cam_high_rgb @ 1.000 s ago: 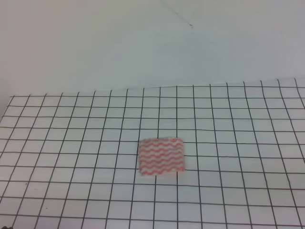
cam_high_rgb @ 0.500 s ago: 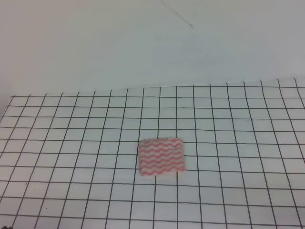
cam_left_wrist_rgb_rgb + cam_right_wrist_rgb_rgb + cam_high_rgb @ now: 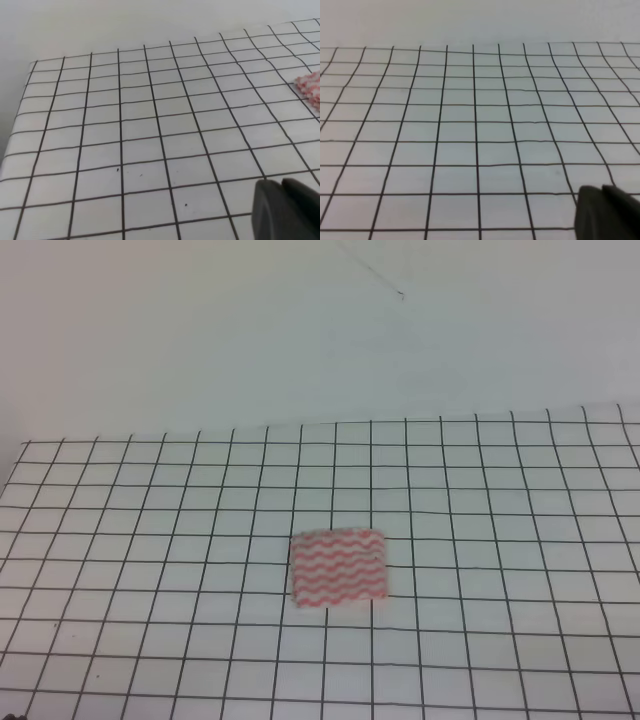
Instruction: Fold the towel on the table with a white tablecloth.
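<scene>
Tablecloth around flat towel

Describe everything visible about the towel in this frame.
The towel is a small rectangle of thin cloth with pink-red and white wavy stripes. It lies flat on the gridded white tablecloth, near the middle, long side running left to right, edges roughly along the grid lines. Nothing touches it but the cloth beneath. The left wrist view catches only one edge.

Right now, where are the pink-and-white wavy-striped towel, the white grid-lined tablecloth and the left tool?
Pink-and-white wavy-striped towel [image 3: 339, 567]: exterior high view, middle of its top face.
White grid-lined tablecloth [image 3: 130, 540]: exterior high view, bare squares at left.
Left tool [image 3: 285, 210]: left wrist view, dark tip, lower right corner.
</scene>
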Motion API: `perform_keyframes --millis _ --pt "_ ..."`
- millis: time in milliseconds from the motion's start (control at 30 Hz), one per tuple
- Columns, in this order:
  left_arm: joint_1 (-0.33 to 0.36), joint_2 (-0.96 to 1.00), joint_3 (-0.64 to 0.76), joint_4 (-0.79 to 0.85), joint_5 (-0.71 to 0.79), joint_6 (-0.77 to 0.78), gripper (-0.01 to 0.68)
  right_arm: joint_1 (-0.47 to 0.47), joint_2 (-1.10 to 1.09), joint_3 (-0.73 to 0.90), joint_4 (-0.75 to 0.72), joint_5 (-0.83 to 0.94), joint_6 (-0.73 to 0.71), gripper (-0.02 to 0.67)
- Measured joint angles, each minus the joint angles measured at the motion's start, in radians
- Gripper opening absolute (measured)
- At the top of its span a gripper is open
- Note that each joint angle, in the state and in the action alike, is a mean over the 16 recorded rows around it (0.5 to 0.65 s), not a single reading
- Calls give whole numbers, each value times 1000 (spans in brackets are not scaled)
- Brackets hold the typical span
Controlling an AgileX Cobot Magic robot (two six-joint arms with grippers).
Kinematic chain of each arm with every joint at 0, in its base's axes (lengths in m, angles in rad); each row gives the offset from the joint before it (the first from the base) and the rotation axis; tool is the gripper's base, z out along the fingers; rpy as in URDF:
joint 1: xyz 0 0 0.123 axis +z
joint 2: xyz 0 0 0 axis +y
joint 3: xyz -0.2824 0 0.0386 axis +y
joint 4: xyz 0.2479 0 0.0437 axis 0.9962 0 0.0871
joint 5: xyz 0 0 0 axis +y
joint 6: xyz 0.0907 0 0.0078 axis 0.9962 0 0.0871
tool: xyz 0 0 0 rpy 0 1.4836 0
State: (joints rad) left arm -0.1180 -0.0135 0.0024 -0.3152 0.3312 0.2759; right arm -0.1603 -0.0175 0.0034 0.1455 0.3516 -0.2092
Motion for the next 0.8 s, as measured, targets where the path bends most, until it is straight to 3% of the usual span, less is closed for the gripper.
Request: perform_keyframes --millis 800 --pt "0 -2 0 0 0 0 -1 78 1 0 27 -8 18 -1"
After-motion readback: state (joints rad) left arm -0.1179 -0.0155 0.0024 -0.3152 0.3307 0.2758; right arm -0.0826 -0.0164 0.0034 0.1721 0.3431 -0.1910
